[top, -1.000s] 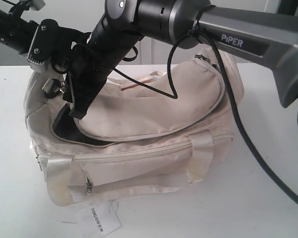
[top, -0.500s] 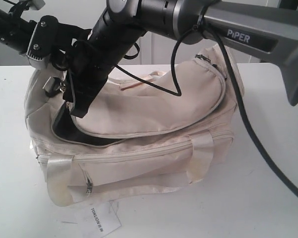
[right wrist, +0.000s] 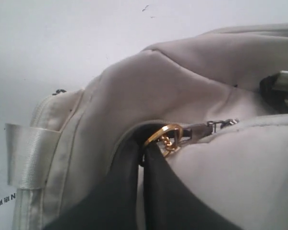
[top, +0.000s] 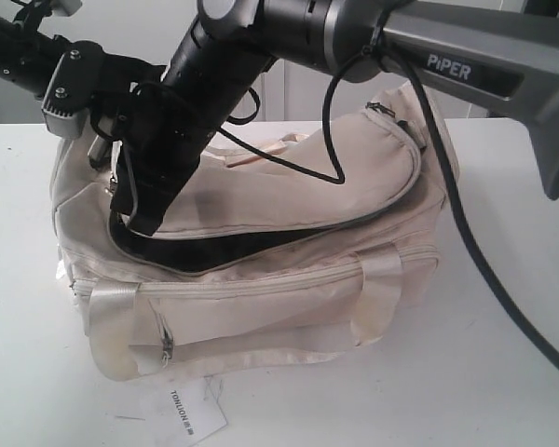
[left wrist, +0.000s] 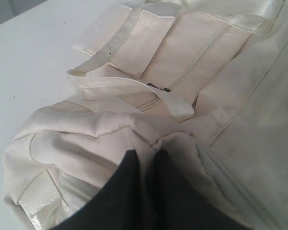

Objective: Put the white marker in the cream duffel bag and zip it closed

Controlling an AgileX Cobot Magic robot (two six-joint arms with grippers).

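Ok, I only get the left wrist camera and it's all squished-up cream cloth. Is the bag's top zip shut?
Observer: No. The exterior view shows a dark gap under the top flap of the cream duffel bag.
Kid: Is the other arm doing something?
Observer: Yes. In the right wrist view the right fingers are shut on the zip's gold ring.
Kid: Is anything else on the table?
Observer: A white paper tag lies on the table, on the camera's side of the bag.
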